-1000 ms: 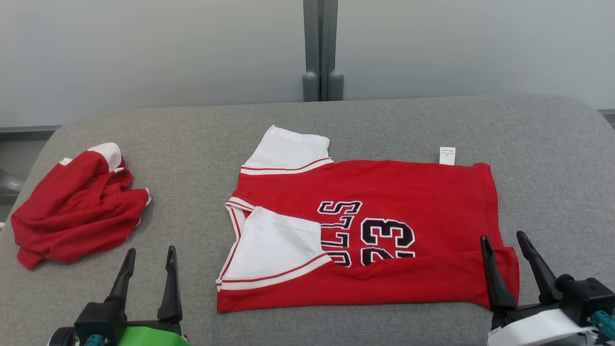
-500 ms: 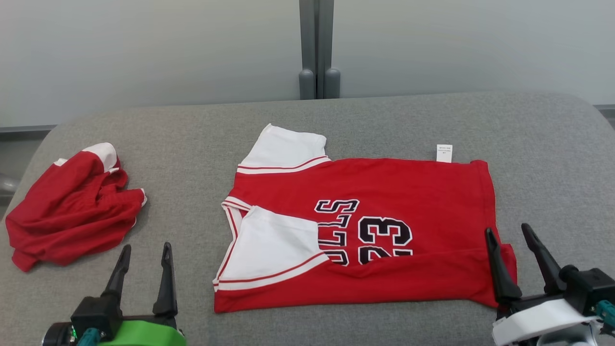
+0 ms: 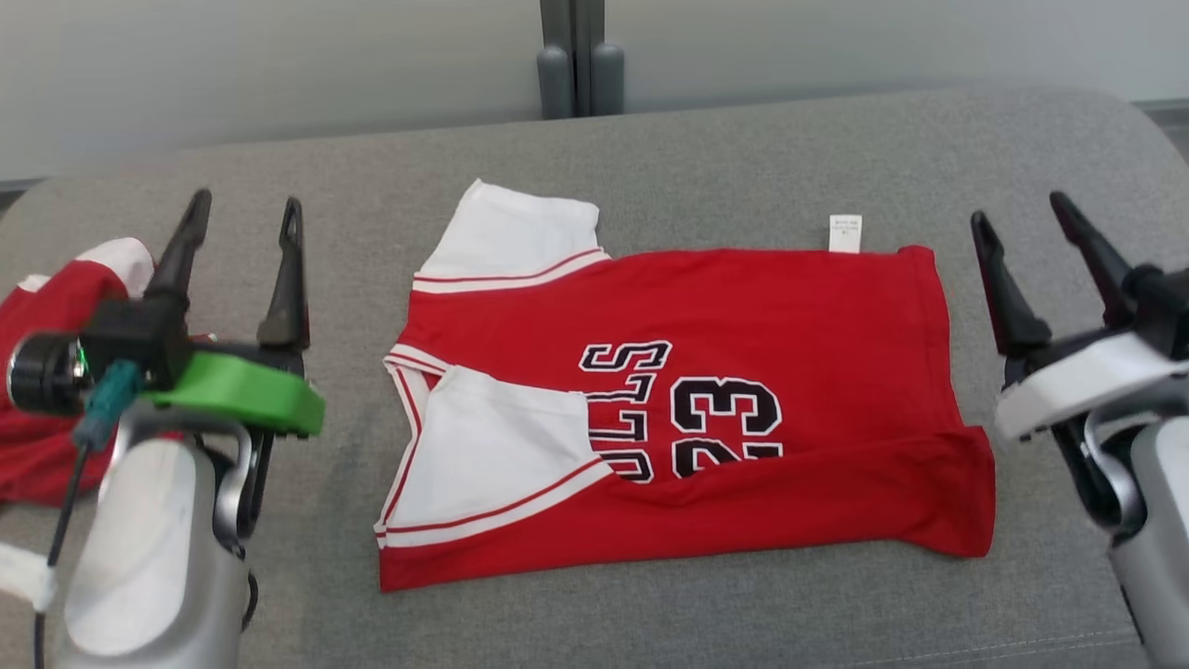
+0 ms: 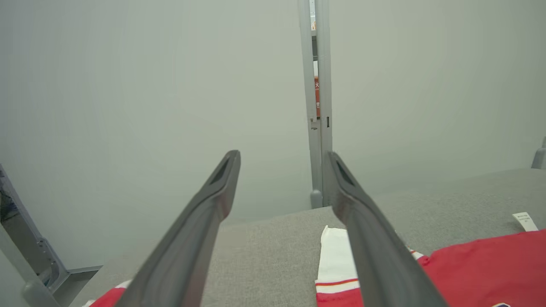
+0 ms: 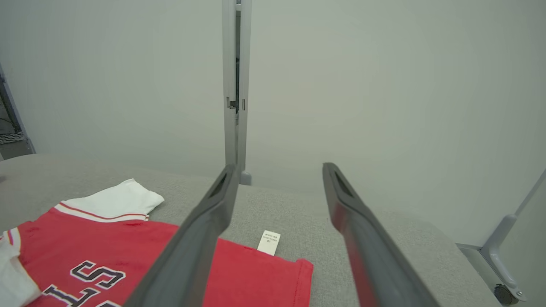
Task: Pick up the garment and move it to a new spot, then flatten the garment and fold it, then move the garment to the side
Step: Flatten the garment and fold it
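flat jersey [image 3: 799,316]: 1 | crumpled red garment [image 3: 23,455]: 1 | label [image 3: 844,232]: 1 | fingers [image 3: 286,279]: 4

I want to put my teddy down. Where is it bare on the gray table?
Bare: the back strip between the shirt and the wall, and the front edge below the shirt. Crowded: the left side, with the crumpled red clothes.

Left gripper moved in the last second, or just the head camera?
Yes. Against the jersey, the left gripper went up-view: tips from level with its near sleeve to its far sleeve.

Jersey [image 3: 743,307] lies centred on table [image 3: 743,149]; second garment [image 3: 37,455] apparently at left edge.
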Robot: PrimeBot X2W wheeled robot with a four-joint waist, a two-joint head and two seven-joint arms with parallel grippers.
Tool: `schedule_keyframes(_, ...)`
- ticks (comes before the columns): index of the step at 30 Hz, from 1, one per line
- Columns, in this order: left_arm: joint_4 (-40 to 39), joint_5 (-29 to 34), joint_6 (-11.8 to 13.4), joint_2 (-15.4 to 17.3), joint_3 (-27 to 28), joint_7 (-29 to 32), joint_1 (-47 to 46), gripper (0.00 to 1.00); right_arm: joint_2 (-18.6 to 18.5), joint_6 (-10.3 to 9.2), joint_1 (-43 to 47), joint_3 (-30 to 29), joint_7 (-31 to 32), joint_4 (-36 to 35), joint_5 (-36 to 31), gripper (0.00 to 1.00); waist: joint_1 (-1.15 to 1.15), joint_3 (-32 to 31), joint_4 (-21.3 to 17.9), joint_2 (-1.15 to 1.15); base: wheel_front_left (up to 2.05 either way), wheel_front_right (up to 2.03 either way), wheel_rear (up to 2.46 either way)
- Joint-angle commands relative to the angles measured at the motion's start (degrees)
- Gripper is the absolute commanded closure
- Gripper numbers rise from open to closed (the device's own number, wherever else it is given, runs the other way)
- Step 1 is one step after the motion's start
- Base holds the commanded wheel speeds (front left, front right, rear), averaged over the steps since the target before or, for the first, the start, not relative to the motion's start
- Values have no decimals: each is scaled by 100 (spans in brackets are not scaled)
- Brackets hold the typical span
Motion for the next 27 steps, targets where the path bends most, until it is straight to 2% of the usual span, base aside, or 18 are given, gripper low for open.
schedule_keyframes(1,104,48,-40,61,-55,62,-335,0,-66,-9,-275,51,73,136,86,0,0,591,-241,0,0,0,0)
schedule_keyframes(13,1679,-42,-192,198,-732,343,-2767,0,-478,-9,-2092,877,475,1639,720,0,0,1878,-660,0,0,0,0)
schedule_keyframes(21,2881,-211,-210,319,-1495,394,-3673,0,-365,-9,-2809,1651,725,2514,1309,0,0,2257,-942,0,0,0,0)
schedule_keyframes(27,3579,-655,-208,496,-2152,548,-4086,0,-278,-9,-3212,2222,754,2896,1813,0,0,2428,-1118,0,0,0,0)
